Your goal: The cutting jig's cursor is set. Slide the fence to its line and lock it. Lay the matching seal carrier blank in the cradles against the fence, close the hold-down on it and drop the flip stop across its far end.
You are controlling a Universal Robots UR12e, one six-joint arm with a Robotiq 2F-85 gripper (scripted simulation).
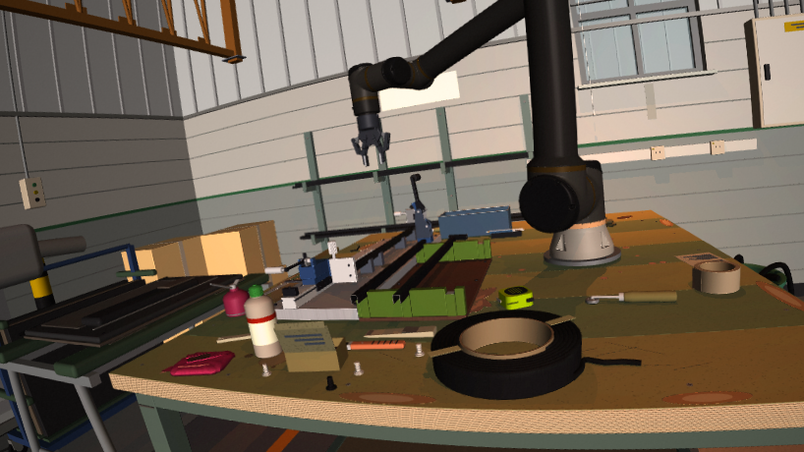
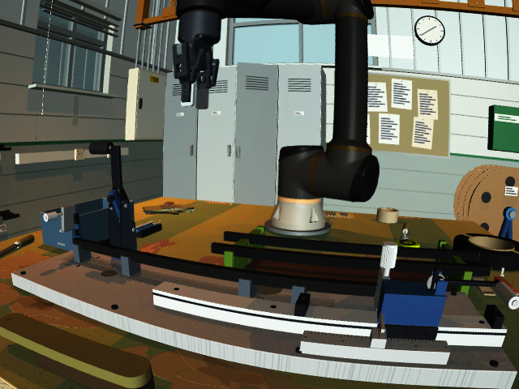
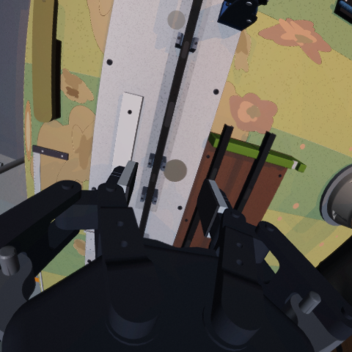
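Note:
The grey jig plate point(image 2: 251, 331) lies along the bench's left side. A long black carrier blank point(image 2: 218, 268) rests in its cradles. Its near end is by the blue fence block point(image 2: 408, 303) with the white knob point(image 2: 388, 255). The hold-down clamp point(image 2: 119, 201) stands at the far end with its lever point(image 1: 416, 194) upright. Two more black blanks point(image 1: 416, 270) lie across a green rack point(image 1: 413, 301) beside the jig. My gripper point(image 1: 371, 150) hangs high above the jig's far half. It is open and empty.
Behind the jig stand a blue box point(image 1: 475, 221) and a wall rail. A cardboard box point(image 1: 208, 253) sits to the left. A tape roll point(image 1: 506, 351), bottle point(image 1: 261, 320), tape measure point(image 1: 515, 297) and screws lie on the bench's front. The arm's base point(image 1: 582, 247) stands to the right.

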